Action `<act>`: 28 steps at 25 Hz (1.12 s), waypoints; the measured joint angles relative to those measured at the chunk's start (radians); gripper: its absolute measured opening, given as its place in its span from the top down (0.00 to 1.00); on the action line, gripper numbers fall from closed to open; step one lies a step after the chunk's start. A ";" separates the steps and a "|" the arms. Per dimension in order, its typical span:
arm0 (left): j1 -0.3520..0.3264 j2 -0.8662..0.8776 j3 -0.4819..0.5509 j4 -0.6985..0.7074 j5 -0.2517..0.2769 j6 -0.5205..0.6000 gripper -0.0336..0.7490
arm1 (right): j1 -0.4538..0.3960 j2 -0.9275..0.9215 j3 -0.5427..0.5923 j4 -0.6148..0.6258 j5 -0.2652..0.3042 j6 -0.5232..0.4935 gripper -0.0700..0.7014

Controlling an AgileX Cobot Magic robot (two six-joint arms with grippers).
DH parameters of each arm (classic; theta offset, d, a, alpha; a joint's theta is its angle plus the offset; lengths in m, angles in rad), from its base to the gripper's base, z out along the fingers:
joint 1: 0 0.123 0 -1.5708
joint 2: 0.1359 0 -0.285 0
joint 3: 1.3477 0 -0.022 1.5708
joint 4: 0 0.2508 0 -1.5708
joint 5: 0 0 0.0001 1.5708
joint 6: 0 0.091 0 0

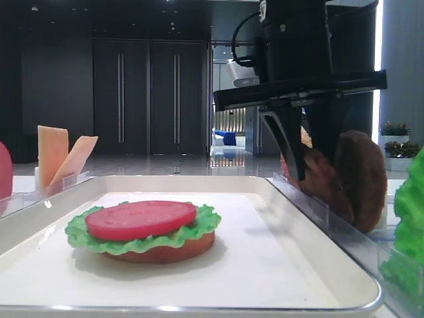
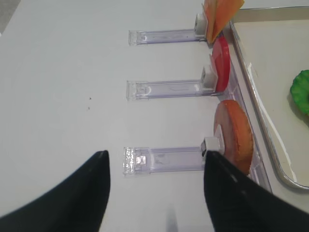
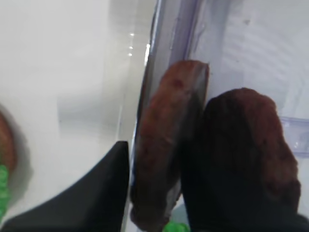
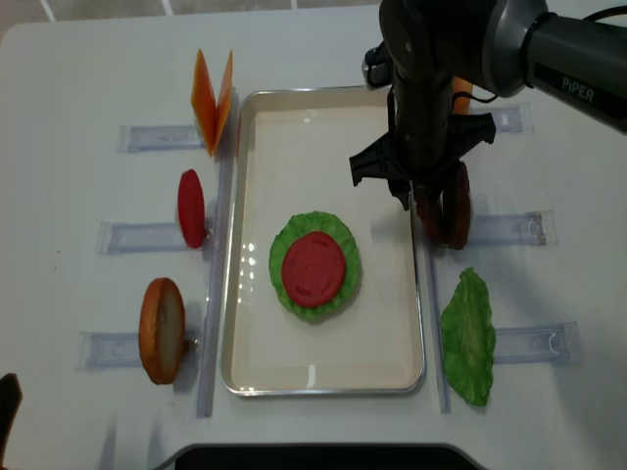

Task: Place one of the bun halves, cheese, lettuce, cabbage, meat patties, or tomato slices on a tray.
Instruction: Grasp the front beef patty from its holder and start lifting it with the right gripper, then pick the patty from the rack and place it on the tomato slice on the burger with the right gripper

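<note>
Two brown meat patties stand on edge in a clear rack just right of the tray [image 4: 313, 147]. My right gripper [image 4: 428, 196] reaches down over them, one finger on each side of the left patty [image 4: 428, 217], closing on it. In the right wrist view that patty [image 3: 166, 111] fills the gap between the dark fingers [image 3: 96, 198], and the second patty [image 3: 251, 121] stands behind the right finger. On the tray lies a bun base [image 1: 179, 250] topped by lettuce [image 4: 284, 245] and a tomato slice [image 4: 313, 267]. My left gripper [image 2: 155, 157] hangs open over the table, holding nothing.
Left of the tray, clear racks hold cheese slices [image 4: 213, 98], a tomato slice [image 4: 191, 208] and a bun half [image 4: 162, 330]. A green lettuce leaf [image 4: 468, 338] lies in a rack at the right front. The tray's raised rim [image 1: 291, 192] runs beside the patty rack.
</note>
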 joint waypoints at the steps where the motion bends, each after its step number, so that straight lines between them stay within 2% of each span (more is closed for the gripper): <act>1: 0.000 0.000 0.000 0.000 0.000 0.000 0.36 | 0.000 0.000 0.007 -0.012 0.004 0.000 0.67; 3: 0.000 0.000 0.000 0.000 0.000 0.000 0.36 | 0.000 -0.003 0.008 -0.039 0.017 0.000 0.78; 12: 0.000 0.000 0.000 0.000 0.000 0.000 0.36 | 0.002 -0.059 -0.042 -0.005 0.053 -0.011 0.78; 16: 0.000 0.000 0.000 0.000 0.000 0.000 0.36 | 0.026 -0.110 -0.094 0.048 0.019 -0.025 0.78; 22: 0.000 0.000 0.000 0.000 0.000 0.000 0.36 | 0.049 -0.144 -0.105 0.096 0.018 -0.037 0.78; 25: 0.000 0.000 0.000 0.000 0.000 0.000 0.36 | 0.049 -0.144 -0.105 0.208 0.018 -0.146 0.78; 28: 0.000 0.000 0.000 0.000 0.000 0.000 0.36 | 0.049 -0.144 -0.105 0.452 0.019 -0.328 0.78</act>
